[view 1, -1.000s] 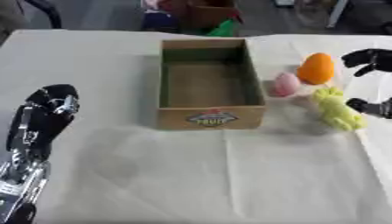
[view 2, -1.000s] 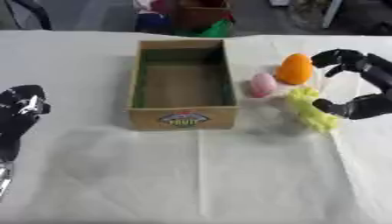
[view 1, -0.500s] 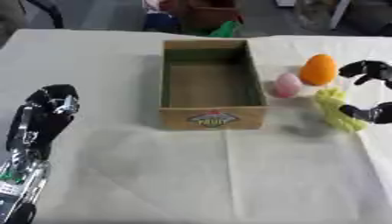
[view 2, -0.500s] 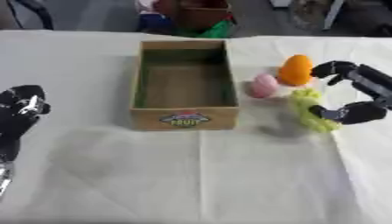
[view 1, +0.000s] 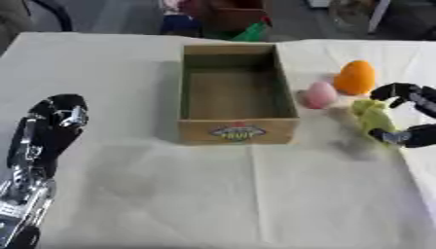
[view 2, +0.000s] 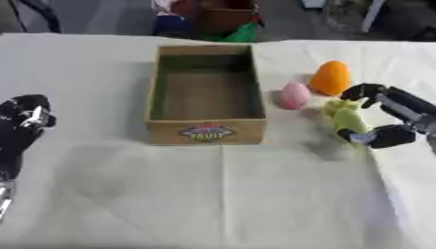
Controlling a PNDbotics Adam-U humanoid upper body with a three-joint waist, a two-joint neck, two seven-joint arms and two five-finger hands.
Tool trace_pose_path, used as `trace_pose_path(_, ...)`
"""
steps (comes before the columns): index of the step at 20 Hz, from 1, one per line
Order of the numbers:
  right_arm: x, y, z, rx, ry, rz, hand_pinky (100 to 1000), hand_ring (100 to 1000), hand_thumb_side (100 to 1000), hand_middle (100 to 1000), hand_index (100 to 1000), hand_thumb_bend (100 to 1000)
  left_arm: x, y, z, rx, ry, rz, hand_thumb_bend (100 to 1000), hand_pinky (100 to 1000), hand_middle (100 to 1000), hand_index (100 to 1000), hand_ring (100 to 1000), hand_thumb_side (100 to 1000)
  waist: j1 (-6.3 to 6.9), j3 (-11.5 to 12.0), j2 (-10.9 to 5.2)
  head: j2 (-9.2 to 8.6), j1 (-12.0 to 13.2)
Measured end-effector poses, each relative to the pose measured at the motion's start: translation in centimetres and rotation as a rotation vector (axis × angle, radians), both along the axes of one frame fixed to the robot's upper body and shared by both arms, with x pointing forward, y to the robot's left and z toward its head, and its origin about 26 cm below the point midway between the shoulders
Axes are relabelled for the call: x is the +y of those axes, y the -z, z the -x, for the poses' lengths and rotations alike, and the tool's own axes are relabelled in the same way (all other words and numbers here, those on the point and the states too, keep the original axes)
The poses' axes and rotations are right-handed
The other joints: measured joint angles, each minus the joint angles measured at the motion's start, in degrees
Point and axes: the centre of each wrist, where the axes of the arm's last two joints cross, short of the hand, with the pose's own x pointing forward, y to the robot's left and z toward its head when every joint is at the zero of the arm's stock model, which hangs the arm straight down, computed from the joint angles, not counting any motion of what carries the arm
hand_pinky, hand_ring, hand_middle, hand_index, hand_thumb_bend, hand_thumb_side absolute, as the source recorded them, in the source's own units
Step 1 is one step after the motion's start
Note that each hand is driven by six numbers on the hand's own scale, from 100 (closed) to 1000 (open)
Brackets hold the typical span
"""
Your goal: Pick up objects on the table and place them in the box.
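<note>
The right hand [view 2: 385,116] sat at the right side of the table [view 2: 213,194], its fingers and thumb curved around a yellow-green toy [view 2: 347,118] without clearly closing on it; whether they touched it could not be told. The toy lay on the table just right of the cardboard box [view 2: 204,133], with a pink egg [view 2: 296,95] and an orange egg [view 2: 330,78] a little farther back, close beside it. The box looked empty, so none of the three things had yet been placed.

The left hand [view 1: 55,119] rested idle at the near left (fingers curled, holding nothing), well apart from everything.

The risk from here seemed to lie in the crowding: as the fingers close, the far one could nudge the orange egg and roll it away. The toy also looked soft and irregular, so a pinch taken off its middle might let it slip on the lift toward the box.
</note>
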Motion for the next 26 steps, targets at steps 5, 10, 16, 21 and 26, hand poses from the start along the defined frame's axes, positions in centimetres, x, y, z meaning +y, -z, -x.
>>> trace_pose_path(5, -0.05, 0.29, -0.03, 0.006, 0.022, 0.042, 723, 831, 476, 852, 863, 408, -0.01, 0.00, 0.00, 0.000, 0.000, 0.000, 174, 635, 502, 667, 534, 254, 0.01, 0.04, 0.00, 0.00, -0.01)
trace_pose_path(10, -0.18, 0.59, -0.01, 0.036, 0.046, 0.102, 674, 798, 496, 842, 863, 409, -0.06, 0.03, 0.00, 0.001, 0.003, 0.000, 174, 635, 502, 667, 534, 254, 0.08, 0.04, 0.00, 0.00, -0.01)
trace_pose_path(16, 0.01, 0.76, -0.05, 0.046, 0.073, 0.130, 501, 640, 450, 817, 846, 100, -0.11, 0.05, 0.01, 0.001, 0.006, 0.000, 173, 635, 502, 667, 534, 254, 0.22, 0.03, 0.00, 0.00, -0.02)
trace_pose_path(21, 0.05, 0.77, -0.05, 0.014, 0.102, 0.108, 373, 530, 296, 756, 794, 100, -0.12, 0.05, 0.01, 0.001, 0.006, 0.000, 173, 635, 502, 667, 534, 254, 0.34, -0.05, 0.00, 0.00, -0.04)
trace_pose_path(26, 0.21, 0.55, -0.07, -0.048, 0.118, 0.050, 311, 493, 236, 722, 771, 100, -0.12, 0.05, 0.01, 0.003, 0.007, 0.000, 172, 635, 502, 667, 534, 254, 0.49, -0.09, 0.00, 0.00, -0.11)
